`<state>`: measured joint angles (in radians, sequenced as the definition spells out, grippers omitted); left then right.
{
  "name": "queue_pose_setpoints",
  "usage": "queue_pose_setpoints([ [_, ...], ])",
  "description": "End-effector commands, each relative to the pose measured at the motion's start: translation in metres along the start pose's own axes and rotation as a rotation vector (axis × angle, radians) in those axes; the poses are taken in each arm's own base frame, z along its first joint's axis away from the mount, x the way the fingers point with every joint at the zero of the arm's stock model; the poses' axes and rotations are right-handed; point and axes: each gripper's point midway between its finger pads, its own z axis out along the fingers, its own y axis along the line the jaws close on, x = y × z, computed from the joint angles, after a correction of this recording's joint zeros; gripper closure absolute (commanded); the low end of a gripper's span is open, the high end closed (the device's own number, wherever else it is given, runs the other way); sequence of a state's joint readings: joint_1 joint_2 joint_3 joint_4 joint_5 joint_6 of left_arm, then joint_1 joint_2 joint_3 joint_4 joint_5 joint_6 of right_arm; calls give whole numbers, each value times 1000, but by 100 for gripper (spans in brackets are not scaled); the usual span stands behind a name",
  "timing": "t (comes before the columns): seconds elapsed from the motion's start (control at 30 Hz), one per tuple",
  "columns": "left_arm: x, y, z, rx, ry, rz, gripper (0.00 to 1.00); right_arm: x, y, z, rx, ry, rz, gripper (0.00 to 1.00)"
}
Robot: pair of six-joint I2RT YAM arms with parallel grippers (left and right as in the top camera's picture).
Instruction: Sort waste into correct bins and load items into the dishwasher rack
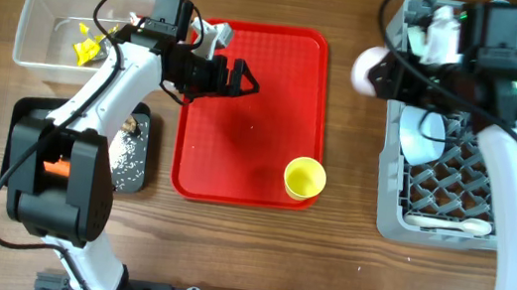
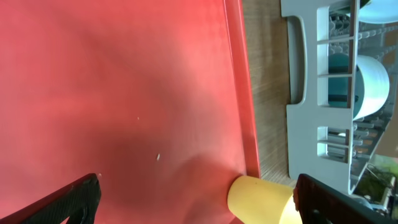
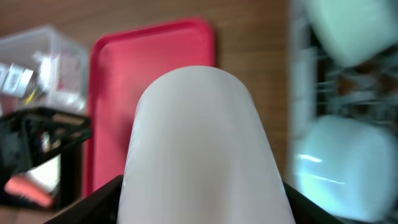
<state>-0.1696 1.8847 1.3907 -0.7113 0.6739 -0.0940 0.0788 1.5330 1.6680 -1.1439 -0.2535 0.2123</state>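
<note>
My right gripper (image 1: 380, 73) is shut on the small pink cup (image 1: 366, 69), held on its side just left of the grey dishwasher rack (image 1: 389, 182). The cup fills the right wrist view (image 3: 199, 137). My left gripper (image 1: 240, 75) is open and empty over the flat red tray (image 1: 237, 152). The yellow cup (image 1: 304, 178) lies on the tray's front right corner. In the left wrist view it (image 2: 261, 199) lies ahead of the open fingers (image 2: 199, 202). The rack holds light blue bowls (image 3: 348, 155), a plate (image 1: 425, 137) and the white spoon (image 1: 448, 223).
The clear tub (image 1: 41, 6) at the back left holds yellow wrappers (image 1: 87, 42). The black tray (image 1: 132, 153) holds rice, a brown lump (image 1: 129, 126) and the orange carrot (image 1: 55, 167), partly hidden by the left arm. The rack's handle rim (image 2: 298, 68) is beside the red tray.
</note>
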Motion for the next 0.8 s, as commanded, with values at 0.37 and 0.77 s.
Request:
queue_pose_setpoints([
  [0.37,-20,-9,-9,-8,-81,74,0,2,-213,-24,399,8,447,48],
  [0.77,-20,-9,-9,-8,-81,74,0,57,-252,14,539,304,537,47],
])
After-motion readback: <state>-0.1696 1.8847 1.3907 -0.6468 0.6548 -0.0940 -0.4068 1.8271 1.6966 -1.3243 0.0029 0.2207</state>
